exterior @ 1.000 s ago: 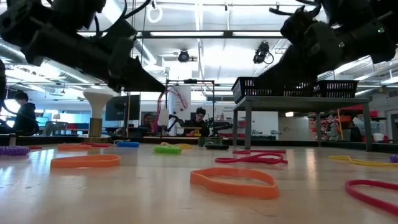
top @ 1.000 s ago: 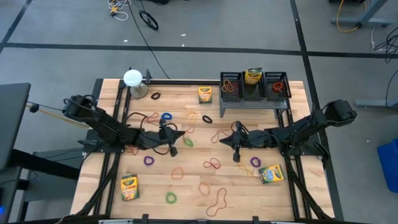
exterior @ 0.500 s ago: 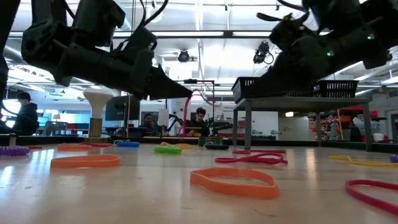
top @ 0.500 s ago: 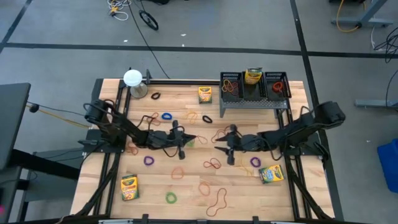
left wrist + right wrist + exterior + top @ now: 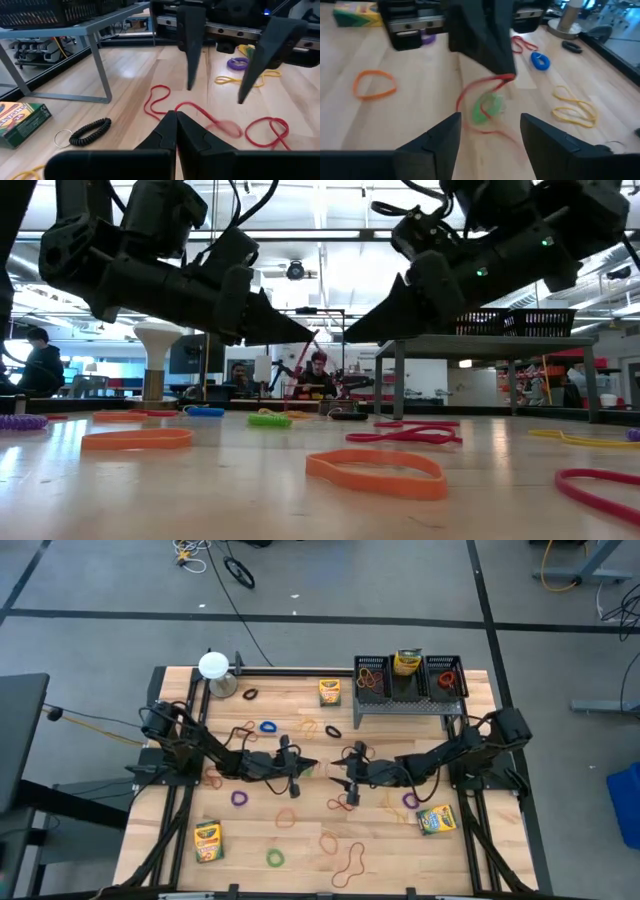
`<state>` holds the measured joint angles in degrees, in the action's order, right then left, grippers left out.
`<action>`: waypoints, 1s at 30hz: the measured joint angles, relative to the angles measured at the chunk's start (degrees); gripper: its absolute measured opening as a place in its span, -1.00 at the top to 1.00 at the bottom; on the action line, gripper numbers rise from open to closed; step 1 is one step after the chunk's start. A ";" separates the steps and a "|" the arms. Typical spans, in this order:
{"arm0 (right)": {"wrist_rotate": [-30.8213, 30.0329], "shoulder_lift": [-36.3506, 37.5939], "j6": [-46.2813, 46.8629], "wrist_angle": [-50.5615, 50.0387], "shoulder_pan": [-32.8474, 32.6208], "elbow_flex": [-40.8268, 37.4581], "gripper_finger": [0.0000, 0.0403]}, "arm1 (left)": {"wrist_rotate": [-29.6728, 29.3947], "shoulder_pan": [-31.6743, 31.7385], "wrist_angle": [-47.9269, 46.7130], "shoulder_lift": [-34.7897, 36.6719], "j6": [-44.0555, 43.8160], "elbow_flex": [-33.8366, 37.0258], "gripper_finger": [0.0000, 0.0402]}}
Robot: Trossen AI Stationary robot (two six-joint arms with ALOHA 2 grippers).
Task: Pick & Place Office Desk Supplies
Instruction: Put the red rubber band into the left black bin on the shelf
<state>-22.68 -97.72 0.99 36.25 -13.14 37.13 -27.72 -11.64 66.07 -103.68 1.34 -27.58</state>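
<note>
— Red rubber band: it dangles from the left end effector, pressed together on it above mid-counter.

— And the right end effector faces it, fingers spread. A handover, I'd guess.

— The loop is thin and swinging; the fingers could miss it and drop it.

— The mesh rack holds a crayon box in the middle, bands either side.

Thin rubber-band loops in several colours are scattered flat across the table; a red loop hangs above it. Crayon boxes lie near its corners.
</note>
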 joint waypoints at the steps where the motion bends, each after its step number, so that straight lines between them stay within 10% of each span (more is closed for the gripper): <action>1: -0.27 -0.22 -0.03 -0.02 0.22 0.37 -0.07 | 0.21 0.00 0.02 -0.02 0.00 -0.13 0.97; 20: 4.31 -3.09 3.87 2.05 3.05 2.00 0.19 | 1.89 0.00 0.57 0.04 0.14 -0.65 0.97; 30: 4.33 -3.09 6.27 -0.82 2.73 1.98 -0.11 | 1.87 0.00 0.56 0.05 0.45 -0.65 0.97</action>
<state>-18.35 -100.82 7.27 35.43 -10.41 39.11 -25.85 -11.64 66.63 -103.62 1.79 -28.23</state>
